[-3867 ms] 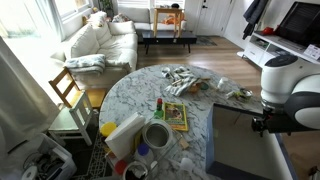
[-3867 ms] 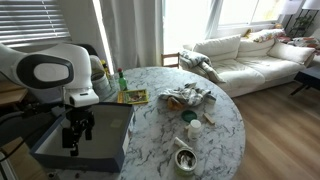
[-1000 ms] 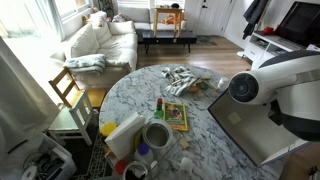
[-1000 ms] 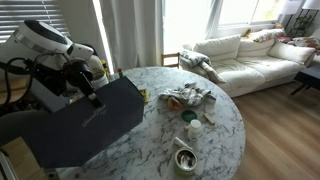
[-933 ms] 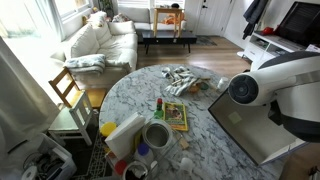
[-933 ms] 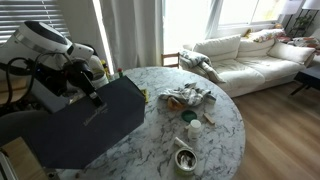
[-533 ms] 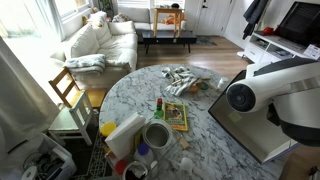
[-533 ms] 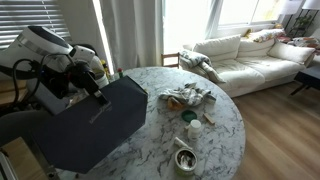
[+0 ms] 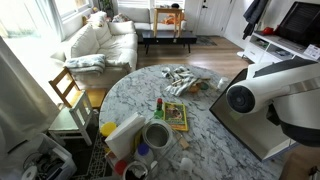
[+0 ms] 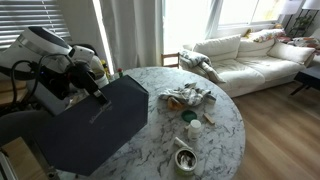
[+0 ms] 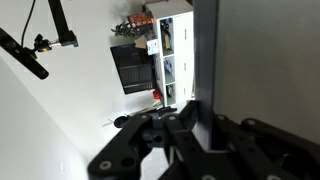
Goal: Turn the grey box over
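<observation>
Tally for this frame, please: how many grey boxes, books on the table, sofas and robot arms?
grey box: 1
book: 1
sofa: 2
robot arm: 1
Total: 5

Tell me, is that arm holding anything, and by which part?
Yes: the gripper is clamped on the grey box at its raised edge, and the box stands tilted up from the table.
</observation>
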### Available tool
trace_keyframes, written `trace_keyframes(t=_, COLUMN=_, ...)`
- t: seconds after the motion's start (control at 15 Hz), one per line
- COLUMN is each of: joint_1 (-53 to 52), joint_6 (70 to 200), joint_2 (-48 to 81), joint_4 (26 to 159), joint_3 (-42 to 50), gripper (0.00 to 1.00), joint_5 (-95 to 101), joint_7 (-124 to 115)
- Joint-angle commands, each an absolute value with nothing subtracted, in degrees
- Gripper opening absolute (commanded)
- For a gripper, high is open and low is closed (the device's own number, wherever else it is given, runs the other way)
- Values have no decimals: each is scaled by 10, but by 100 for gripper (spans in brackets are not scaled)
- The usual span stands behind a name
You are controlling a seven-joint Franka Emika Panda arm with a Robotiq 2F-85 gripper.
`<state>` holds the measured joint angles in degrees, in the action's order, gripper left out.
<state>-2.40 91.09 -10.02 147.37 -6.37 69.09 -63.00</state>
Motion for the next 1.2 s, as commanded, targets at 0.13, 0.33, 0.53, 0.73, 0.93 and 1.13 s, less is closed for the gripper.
trace_keyframes(t=0.13, joint_1=-33, joint_6=891, joint_2=-110, joint_4=1480, joint_3=-53, gripper=51, joint_5=673, joint_7=-631)
trace_keyframes(t=0.33, joint_1=-32, joint_6=901, joint_2=-110, joint_4=1479, joint_3=-47, gripper=74, joint_5=650, joint_7=-615)
trace_keyframes(t=0.53, joint_1=-31, joint_6=899, joint_2=-109, joint_4=1476, joint_3=-44, gripper=96, joint_5=624, joint_7=-604)
trace_keyframes(t=0.73, joint_1=-31, joint_6=903, joint_2=-110, joint_4=1474, joint_3=-43, gripper=100, joint_5=602, joint_7=-595)
trace_keyframes(t=0.93, joint_1=-30, joint_6=906, joint_2=-112, joint_4=1473, joint_3=-42, gripper=100, joint_5=583, joint_7=-590)
trace_keyframes(t=1.13, joint_1=-29, joint_6=920, joint_2=-116, joint_4=1472, joint_3=-38, gripper=100, joint_5=552, joint_7=-585)
